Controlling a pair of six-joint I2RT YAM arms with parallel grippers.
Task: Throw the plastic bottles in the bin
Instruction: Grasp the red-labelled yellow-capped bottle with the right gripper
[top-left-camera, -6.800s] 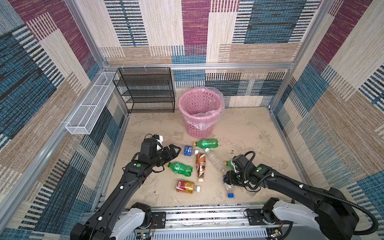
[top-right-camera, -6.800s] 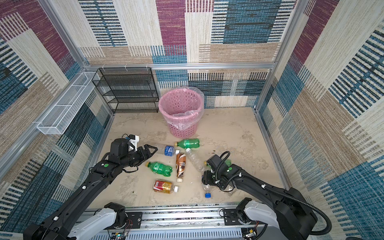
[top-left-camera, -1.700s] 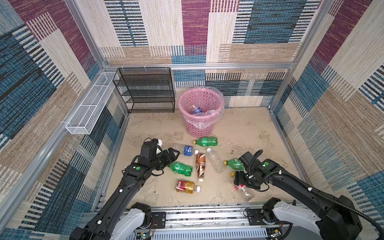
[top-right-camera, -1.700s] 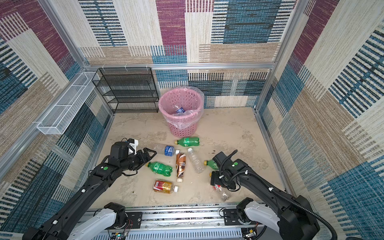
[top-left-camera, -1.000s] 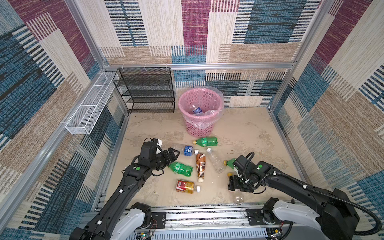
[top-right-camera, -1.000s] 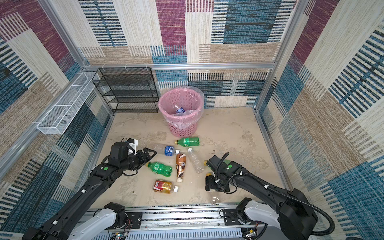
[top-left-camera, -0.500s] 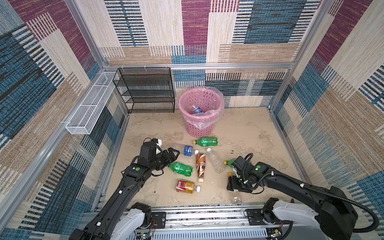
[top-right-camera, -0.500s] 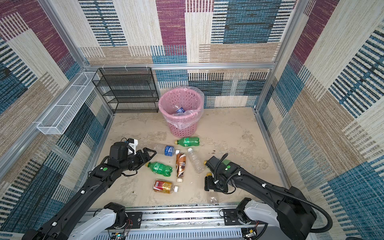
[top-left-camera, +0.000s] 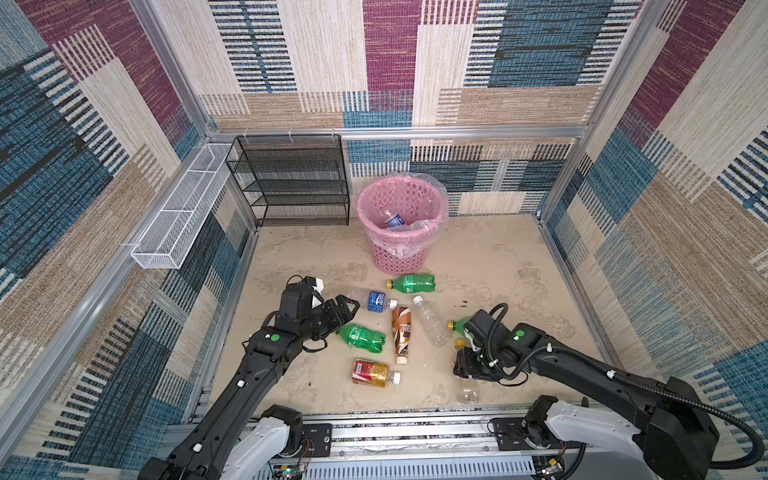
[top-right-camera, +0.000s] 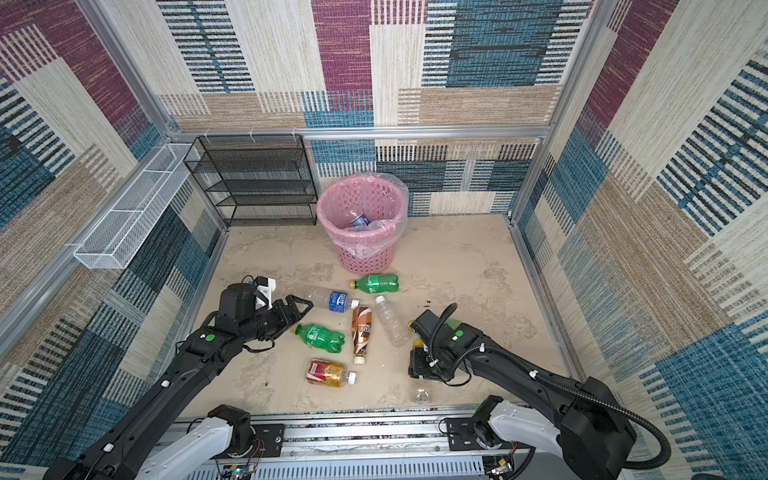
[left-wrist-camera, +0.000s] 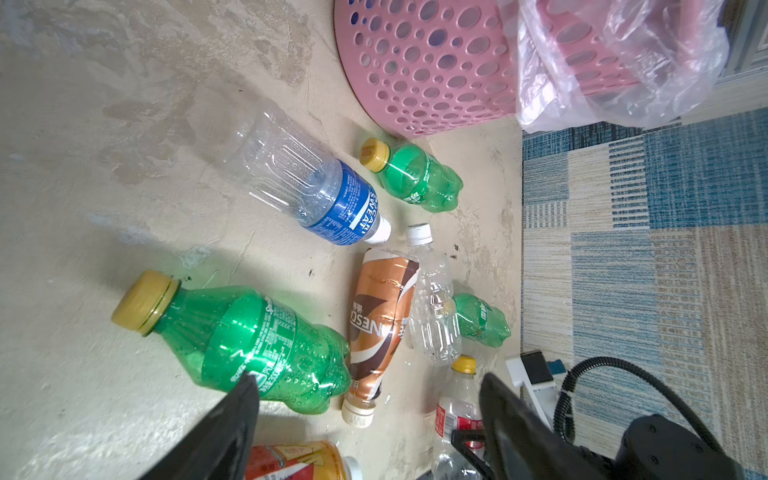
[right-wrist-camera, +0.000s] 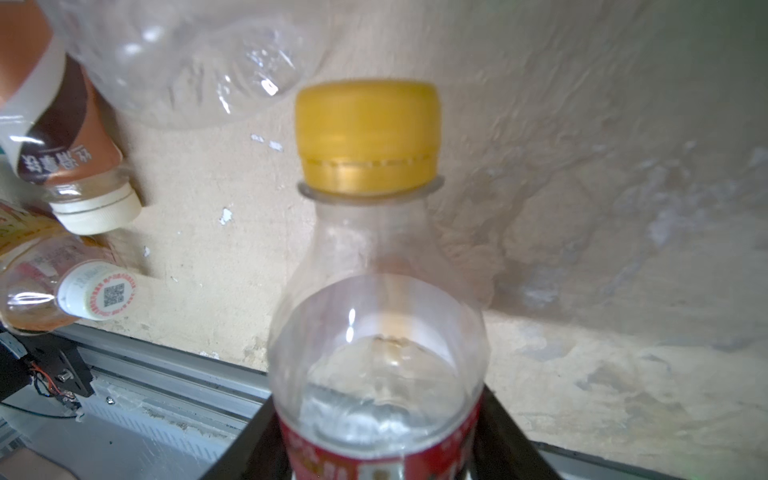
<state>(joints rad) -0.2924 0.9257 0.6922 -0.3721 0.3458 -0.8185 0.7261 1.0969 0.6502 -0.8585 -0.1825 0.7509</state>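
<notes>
At the left, our left gripper hangs low over the surface with its fingers spread wide and nothing between them, a gap we judge roomy enough for a bottle's body. It points at the blue-labelled bottle, which lies on its side just past the fingertips. A green bottle lies just beside the gripper toward the front rail, and either looks to us like its next pick. Moving right, the coffee bottle, the red-and-gold bottle and an unlabelled clear bottle lie flat and close together, all waiting. Behind them stands the bin, upright at the back between the two arms, so we think either arm can reach it. A clear liner bag drapes over its rim, one binned bottle lies inside, and a second green bottle lies near its foot. On the right, our right gripper has its fingers pressed against both sides of the red-labelled bottle at the label, leaving the neck and yellow cap free. We take this as a grasp across the firm body, ready for the carry to the bin. A third green bottle lies partly hidden behind that arm.
</notes>
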